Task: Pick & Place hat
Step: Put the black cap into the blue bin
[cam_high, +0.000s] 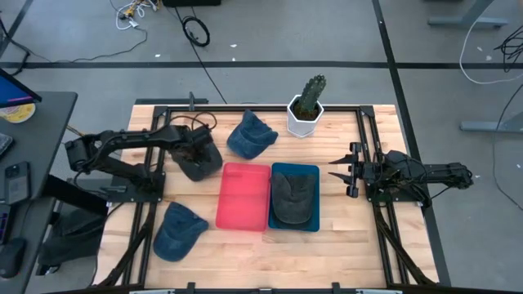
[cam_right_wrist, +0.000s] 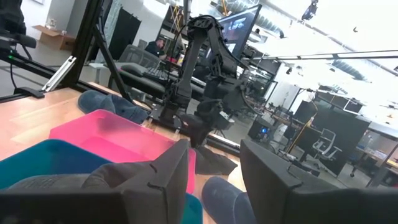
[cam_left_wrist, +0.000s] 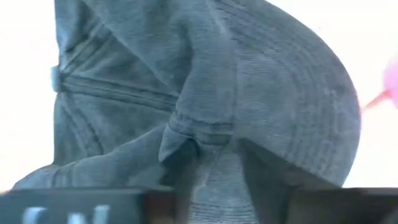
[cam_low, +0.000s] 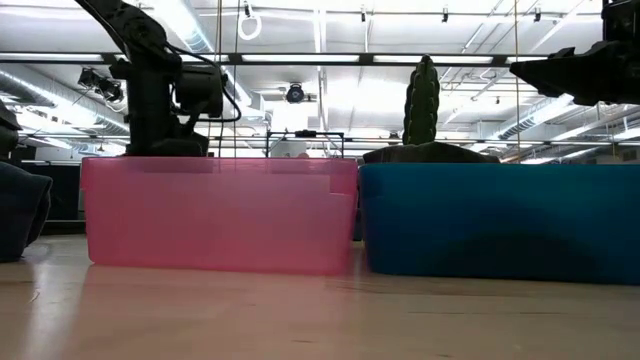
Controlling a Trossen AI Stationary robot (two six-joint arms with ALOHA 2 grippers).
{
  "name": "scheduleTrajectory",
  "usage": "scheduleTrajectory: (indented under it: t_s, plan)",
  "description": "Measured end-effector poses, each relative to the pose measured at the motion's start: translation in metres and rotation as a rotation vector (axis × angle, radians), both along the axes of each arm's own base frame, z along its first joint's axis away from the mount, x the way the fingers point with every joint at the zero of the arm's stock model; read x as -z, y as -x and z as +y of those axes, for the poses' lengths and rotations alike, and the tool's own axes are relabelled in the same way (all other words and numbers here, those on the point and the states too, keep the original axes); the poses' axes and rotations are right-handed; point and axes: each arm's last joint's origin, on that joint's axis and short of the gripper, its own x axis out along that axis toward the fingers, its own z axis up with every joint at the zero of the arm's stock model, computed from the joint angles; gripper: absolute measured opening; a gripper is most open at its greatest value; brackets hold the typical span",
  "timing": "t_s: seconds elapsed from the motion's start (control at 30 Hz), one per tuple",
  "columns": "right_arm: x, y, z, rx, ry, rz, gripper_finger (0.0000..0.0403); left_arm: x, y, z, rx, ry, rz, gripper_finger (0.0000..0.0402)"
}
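Left gripper pinching dark grey hat, pink bin just beside. Right gripper spread (waiting), teal bin ahead.

No words, labels, brands, numbers or signs can be read in any of the views. A screen in the room behind the counter shows a picture in the right wrist view, but whatever may be on it is too small to make out. In the left wrist view, pale marks on the dark bar at the edge are blurred beyond reading.
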Motion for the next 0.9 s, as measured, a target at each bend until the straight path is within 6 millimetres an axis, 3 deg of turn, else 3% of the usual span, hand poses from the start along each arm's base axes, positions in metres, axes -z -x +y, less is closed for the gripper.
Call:
scheduleTrajectory:
  t_s: [0.1,0.17,0.37,0.67,0.9]
  plan:
    - [0.000,0.000,0.000,0.000,0.000,0.000,0.0149,-0.004,-0.001,0.000,0.048,0.004,0.010,0.0034]
    - [0.000,0.000,0.000,0.000,0.000,0.001,0.0149,-0.009,-0.002,0.001,0.061,0.012,0.017,0.0015]
    - [0.000,0.000,0.000,0.000,0.000,0.000,0.0149,-0.042,-0.012,0.006,0.089,0.004,0.005,0.0005]
    - [0.000,0.000,0.000,0.000,0.000,0.000,0.0149,-0.132,-0.032,0.009,0.172,-0.096,-0.126,0.0003]
    - [0.000,0.000,0.000,0.000,0.000,0.000,0.0149,-0.188,-0.051,-0.016,0.293,-0.160,-0.326,0.0003]
